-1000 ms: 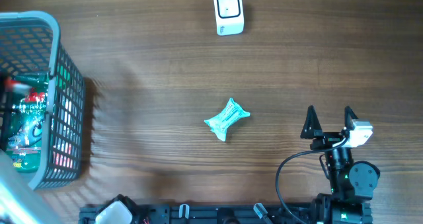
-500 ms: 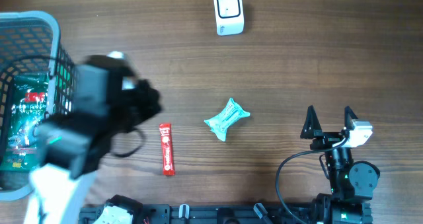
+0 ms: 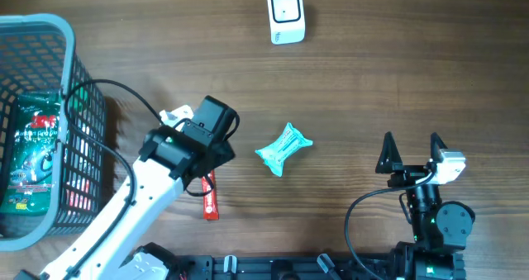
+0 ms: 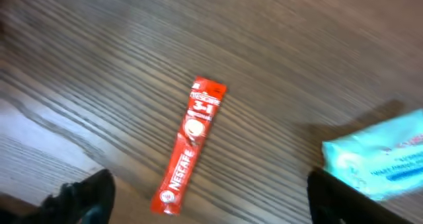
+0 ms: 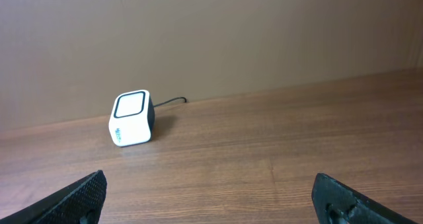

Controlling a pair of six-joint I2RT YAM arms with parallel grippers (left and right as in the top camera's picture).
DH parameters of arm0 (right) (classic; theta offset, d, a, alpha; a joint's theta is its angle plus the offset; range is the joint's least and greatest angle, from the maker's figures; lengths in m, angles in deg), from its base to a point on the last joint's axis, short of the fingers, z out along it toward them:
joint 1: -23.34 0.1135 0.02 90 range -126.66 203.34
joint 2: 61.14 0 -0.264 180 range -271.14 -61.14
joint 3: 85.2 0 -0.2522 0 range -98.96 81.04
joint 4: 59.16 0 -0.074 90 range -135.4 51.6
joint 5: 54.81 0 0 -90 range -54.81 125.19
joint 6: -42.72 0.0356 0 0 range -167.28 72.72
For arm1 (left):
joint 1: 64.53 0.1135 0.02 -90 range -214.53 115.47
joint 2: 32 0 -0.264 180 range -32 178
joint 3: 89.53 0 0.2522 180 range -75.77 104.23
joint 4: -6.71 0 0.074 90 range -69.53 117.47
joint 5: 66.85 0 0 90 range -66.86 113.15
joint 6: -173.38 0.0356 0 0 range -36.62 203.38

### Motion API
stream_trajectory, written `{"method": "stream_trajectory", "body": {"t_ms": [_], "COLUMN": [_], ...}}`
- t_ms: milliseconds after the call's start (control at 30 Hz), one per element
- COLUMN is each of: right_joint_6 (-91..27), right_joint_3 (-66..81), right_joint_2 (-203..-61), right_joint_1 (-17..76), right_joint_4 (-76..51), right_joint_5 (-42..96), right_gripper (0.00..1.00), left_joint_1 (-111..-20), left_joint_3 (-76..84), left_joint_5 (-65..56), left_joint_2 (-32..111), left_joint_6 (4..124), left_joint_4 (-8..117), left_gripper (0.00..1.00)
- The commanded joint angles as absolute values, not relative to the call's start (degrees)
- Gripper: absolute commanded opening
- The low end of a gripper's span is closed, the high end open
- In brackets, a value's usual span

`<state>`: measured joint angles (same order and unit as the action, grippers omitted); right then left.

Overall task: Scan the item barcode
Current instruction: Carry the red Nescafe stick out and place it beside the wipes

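- The sachet (image 4: 190, 145) lies flat on the desk (image 3: 413, 65), right under the left gripper (image 4: 211, 201). It sits just ahead of the fingertips and a little toward the left finger, and nothing touches it.
- Its long axis runs away from the gripper with a slight tilt, crossing the line between the two fingers. A straight drop would, I judge, close them on its narrow width.
- The left gripper stands wide apart, a fingertip at each bottom corner of the wrist view, and it holds nothing.
- The packet (image 3: 283, 149) lies just to this gripper's right, apart from the sachet. It is near enough that a drift that way could catch it.
- The scanner (image 3: 286, 15) stands well beyond the left gripper, further out and to its right.
- The right gripper (image 3: 411, 148) sits well to the right of both items, fingers spread and empty. The left arm is clearly the nearer one for the sachet.
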<state>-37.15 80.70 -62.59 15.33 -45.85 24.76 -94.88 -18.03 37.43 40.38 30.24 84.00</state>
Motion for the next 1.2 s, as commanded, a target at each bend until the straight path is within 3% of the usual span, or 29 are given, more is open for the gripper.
{"method": "stream_trajectory", "body": {"t_ms": [0,167,367,467,533,567,633,667,700,800,833,1167], "right_joint_6": [-38.2,-38.2,-38.2,-38.2,-38.2,-38.2,-38.2,-38.2,-38.2,-38.2,-38.2,-38.2], "right_joint_3": [80.7,80.7,80.7,80.7,80.7,80.7,80.7,80.7,80.7,80.7,80.7,80.7], "right_joint_2": [-62.5,-62.5,-62.5,-62.5,-62.5,-62.5,-62.5,-62.5,-62.5,-62.5,-62.5,-62.5], "right_joint_1": [15.6,15.6,15.6,15.6,15.6,15.6,15.6,15.6,15.6,15.6,15.6,15.6], "right_joint_4": [-46.2,-46.2,-46.2,-46.2,-46.2,-46.2,-46.2,-46.2,-46.2,-46.2,-46.2,-46.2], "right_joint_5": [25.1,25.1,25.1,25.1,25.1,25.1,25.1,25.1,25.1,25.1,25.1,25.1], "right_gripper": [1.00,1.00,1.00,1.00,1.00,1.00,1.00,1.00,1.00,1.00,1.00,1.00], "left_joint_1": [-95.2,-95.2,-95.2,-95.2,-95.2,-95.2,-95.2,-95.2,-95.2,-95.1,-95.1,-95.1], "left_joint_3": [-25.9,-37.1,-41.9,-44.1,-46.0,-46.9,-48.7,-49.4,-49.9,-49.9,-49.9,-37.2], "left_joint_5": [39.2,32.1,29.8,26.9,26.8,26.8,25.8,24.5,22.7,22.4,22.1,25.1], "left_joint_2": [42.3,43.6,43.7,44.3,45.5,46.1,47.7,48.4,49.3,50.7,50.7,50.6], "left_joint_6": [30.2,30.2,30.2,29.1,20.2,16.1,8.7,7.7,7.7,7.4,7.4,14.0], "left_joint_4": [80.0,68.4,62.6,59.3,59.0,59.0,57.4,55.5,53.6,53.2,53.2,52.0], "left_gripper": [1.00,0.92,0.91,0.76,0.74,0.79,0.79,0.73,0.47,0.08,0.04,0.04]}}
